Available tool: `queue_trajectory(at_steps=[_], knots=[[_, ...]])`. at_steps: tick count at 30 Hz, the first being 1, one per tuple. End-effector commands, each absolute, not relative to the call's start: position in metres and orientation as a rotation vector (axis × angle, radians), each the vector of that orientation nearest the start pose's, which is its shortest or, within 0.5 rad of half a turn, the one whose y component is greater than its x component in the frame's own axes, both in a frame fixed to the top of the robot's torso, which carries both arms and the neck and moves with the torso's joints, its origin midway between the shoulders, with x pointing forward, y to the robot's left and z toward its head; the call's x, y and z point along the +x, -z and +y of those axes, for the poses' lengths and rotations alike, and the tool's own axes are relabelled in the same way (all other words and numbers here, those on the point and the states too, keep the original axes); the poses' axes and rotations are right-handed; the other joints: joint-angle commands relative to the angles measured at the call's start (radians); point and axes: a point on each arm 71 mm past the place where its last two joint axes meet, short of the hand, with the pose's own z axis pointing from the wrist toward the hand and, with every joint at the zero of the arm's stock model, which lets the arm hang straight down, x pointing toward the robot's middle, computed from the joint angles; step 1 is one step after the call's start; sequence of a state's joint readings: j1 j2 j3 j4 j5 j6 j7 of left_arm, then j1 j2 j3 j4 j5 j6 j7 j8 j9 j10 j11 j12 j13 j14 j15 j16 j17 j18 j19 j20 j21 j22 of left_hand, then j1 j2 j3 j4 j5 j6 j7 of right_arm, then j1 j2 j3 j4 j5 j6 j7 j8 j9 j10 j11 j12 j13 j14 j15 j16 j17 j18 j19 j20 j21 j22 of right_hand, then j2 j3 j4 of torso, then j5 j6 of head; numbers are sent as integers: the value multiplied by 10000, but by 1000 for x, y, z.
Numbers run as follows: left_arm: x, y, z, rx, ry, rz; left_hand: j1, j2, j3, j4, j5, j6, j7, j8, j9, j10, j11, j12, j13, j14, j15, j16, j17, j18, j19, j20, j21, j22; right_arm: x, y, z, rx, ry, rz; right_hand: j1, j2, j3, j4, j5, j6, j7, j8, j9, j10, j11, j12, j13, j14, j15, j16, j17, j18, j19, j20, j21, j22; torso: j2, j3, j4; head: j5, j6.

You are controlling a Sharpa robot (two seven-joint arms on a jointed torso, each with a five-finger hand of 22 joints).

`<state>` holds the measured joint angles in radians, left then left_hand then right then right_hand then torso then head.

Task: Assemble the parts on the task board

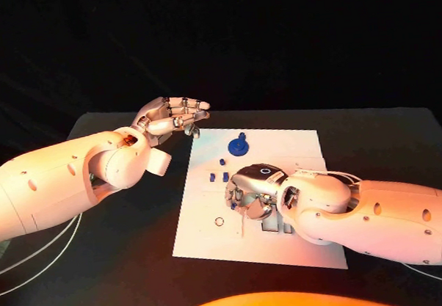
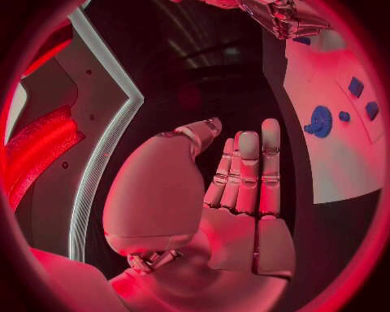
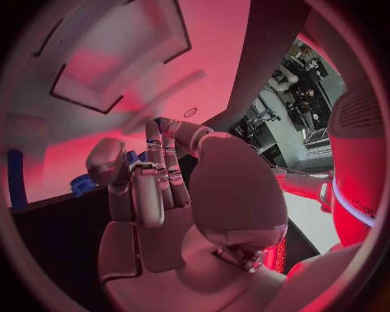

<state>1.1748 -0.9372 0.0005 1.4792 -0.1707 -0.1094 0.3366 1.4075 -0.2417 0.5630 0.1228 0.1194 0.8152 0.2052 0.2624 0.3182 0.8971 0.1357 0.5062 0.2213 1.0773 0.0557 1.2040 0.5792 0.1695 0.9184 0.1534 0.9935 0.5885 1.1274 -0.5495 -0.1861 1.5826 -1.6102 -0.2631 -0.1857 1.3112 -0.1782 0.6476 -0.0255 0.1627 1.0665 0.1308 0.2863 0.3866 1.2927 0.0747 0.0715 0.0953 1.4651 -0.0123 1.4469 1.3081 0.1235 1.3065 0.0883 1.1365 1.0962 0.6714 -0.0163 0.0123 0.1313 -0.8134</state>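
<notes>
R hand (image 1: 253, 192) sits mid-frame over the task board (image 1: 284, 140), fingers curled; it holds a small blue part. Blue gear (image 1: 239, 146) just above it. L hand (image 1: 171, 117) upper left, empty, fingers apart. Best: seat slowly, keep wrist square.

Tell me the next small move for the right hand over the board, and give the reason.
Probably lower the right hand slightly and open its fingers to let go of the small blue part it holds. It sits over the middle of the white task board holding a small blue part at its fingertips, while the left hand waits off the board's far corner.
</notes>
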Motion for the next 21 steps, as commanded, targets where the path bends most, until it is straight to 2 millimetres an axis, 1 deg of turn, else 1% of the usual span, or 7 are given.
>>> queue_trajectory(at_steps=[1, 4, 9, 12, 15, 18, 21], knots=[[490, 177, 255, -9479, 15592, 15456, 69, 12, -60, -23, 56, -61, -2, -25, 4, -59, 14, -51, -12, -18, 64, 52, 14, 151, 36, 36, -35, -16, 400, 260, -40, -5584, -8331, 18325, -140, 6, -121, 32, -47, -93, 3, -6, 26, 80, -123, -60, -8, 625, -16, 30, 305, -84, -94, 14, -73, -28, 8, 5, 6, -6, 1], [490, 177, 255, -9481, 15588, 15456, 69, 12, -60, -23, 56, -61, -2, -25, 4, -59, 14, -51, -12, -18, 64, 52, 14, 151, 36, 36, -35, -16, 399, 260, -40, -5547, -8380, 18305, -302, -99, -292, 135, -47, -198, 15, -52, 37, 10, -103, -71, -10, 623, 3, 42, 303, -81, -106, 30, -126, -56, 8, 5, 9, -7, -2], [490, 177, 255, -9485, 15579, 15458, 69, 12, -60, -23, 56, -61, -2, -25, 4, -59, 14, -51, -12, -18, 64, 52, 14, 151, 36, 36, -35, -16, 400, 259, -41, -5368, -8432, 18185, -404, -248, -421, 236, -27, -483, 115, -226, -2, -244, -17, -96, -46, 618, 70, 62, 296, -69, -134, 77, -237, -130, 7, 10, 2, -23, 5], [490, 177, 256, -9487, 15579, 15464, 69, 12, -60, -23, 56, -61, -2, -25, 4, -59, 14, -51, -12, -18, 64, 52, 14, 151, 36, 36, -35, -16, 401, 258, -43, -5209, -8451, 18051, -412, -324, -440, 287, -17, -677, 215, -365, -38, -530, 84, -107, -103, 613, 147, 79, 294, -63, -150, 136, -314, -182, 7, 11, -2, -27, 19], [490, 178, 256, -9489, 15577, 15470, 78, 15, -70, -20, 55, -66, -1, -22, 7, -69, 17, -47, -13, -20, 67, 58, 21, 152, 38, 41, -40, -21, 402, 257, -45, -5035, -8486, 17894, -417, -480, -476, 328, -14, -996, 361, -588, -112, -1109, 251, -95, -216, 602, 289, 100, 287, -33, -228, 250, -503, -341, 11, 14, -1, -41, 34], [490, 178, 256, -9492, 15573, 15474, 78, 15, -70, -20, 55, -66, -1, -22, 7, -69, 17, -47, -13, -20, 67, 58, 21, 152, 38, 41, -40, -21, 402, 256, -46, -4910, -8526, 17764, -376, -575, -532, 330, -18, -1259, 363, -764, -172, -1450, 304, -62, -269, 579, 341, 88, 229, 3, -293, 313, -647, -462, 11, 16, -2, -50, 45], [490, 178, 256, -9496, 15566, 15478, 78, 15, -70, -20, 55, -66, -1, -22, 7, -69, 17, -47, -13, -20, 67, 58, 21, 152, 38, 41, -40, -21, 402, 254, -48, -4772, -8579, 17620, -346, -603, -556, 323, -19, -1333, 359, -814, -186, -1522, 307, -39, -272, 573, 344, 88, 217, 11, -298, 326, -673, -478, 13, 19, 7, -71, 69]])
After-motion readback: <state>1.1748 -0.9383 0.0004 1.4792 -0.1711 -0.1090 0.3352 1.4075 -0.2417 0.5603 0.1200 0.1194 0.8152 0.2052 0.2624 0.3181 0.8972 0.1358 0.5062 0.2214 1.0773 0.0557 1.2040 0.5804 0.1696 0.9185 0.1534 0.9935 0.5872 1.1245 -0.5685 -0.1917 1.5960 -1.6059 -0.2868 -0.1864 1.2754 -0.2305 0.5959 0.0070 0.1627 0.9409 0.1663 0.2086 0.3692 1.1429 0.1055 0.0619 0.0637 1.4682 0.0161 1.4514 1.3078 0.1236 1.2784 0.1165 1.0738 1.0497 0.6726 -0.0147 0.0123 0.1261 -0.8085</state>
